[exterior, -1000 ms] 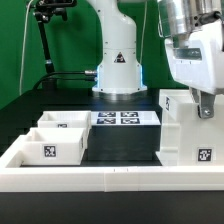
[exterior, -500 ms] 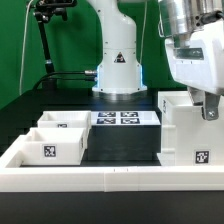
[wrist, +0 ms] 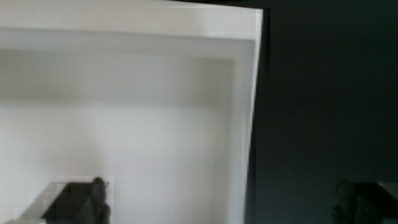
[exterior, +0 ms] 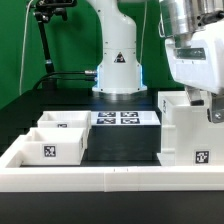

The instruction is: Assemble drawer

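Observation:
The drawer's large white shell point(exterior: 185, 130) stands at the exterior view's right, with a tag low on its front. Two small white trays point(exterior: 62, 122) point(exterior: 50, 148) sit one behind the other at the left, the nearer one tagged. My gripper point(exterior: 213, 112) hangs over the shell's near top edge. In the wrist view the gripper point(wrist: 222, 203) is open, with one dark finger point(wrist: 80, 200) over the shell's white surface point(wrist: 125, 110) and the other point(wrist: 374, 205) over the dark table. The shell's edge runs between them. Nothing is held.
The marker board point(exterior: 120, 118) lies flat between the trays and the shell, in front of the arm's base point(exterior: 118, 70). A long low white border wall point(exterior: 100, 180) runs along the front and up the left side. A black stand point(exterior: 45, 40) is at the back left.
My gripper has opened without moving from its place over the shell's top edge. The shell and trays have not moved.

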You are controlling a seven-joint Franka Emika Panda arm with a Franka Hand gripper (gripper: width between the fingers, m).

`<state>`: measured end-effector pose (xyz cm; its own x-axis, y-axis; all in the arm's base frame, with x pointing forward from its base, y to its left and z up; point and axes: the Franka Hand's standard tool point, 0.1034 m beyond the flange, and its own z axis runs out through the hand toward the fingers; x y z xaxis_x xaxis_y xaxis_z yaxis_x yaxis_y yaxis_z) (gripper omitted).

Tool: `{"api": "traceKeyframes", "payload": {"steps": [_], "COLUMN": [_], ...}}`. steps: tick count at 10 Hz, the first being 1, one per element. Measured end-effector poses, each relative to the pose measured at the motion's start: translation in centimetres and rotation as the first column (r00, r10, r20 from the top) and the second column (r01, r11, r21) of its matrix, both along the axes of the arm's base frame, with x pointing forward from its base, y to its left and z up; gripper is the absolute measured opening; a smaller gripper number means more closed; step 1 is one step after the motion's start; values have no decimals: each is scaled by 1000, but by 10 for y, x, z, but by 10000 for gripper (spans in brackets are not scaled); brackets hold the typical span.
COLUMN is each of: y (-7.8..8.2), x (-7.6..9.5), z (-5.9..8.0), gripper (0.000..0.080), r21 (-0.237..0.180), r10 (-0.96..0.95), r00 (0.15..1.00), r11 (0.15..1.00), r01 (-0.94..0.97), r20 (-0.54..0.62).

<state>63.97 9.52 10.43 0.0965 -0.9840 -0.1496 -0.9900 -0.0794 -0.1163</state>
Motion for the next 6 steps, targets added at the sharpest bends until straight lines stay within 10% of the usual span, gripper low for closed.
{"api": "traceKeyframes", "payload": {"steps": [6], "y": [-32], "x": [-16], "z": [49], "gripper": [649], "r21": [-74], "r10": [422], "r00": [902], "r11": [906], "r01": [-416], "r20": [92]}}
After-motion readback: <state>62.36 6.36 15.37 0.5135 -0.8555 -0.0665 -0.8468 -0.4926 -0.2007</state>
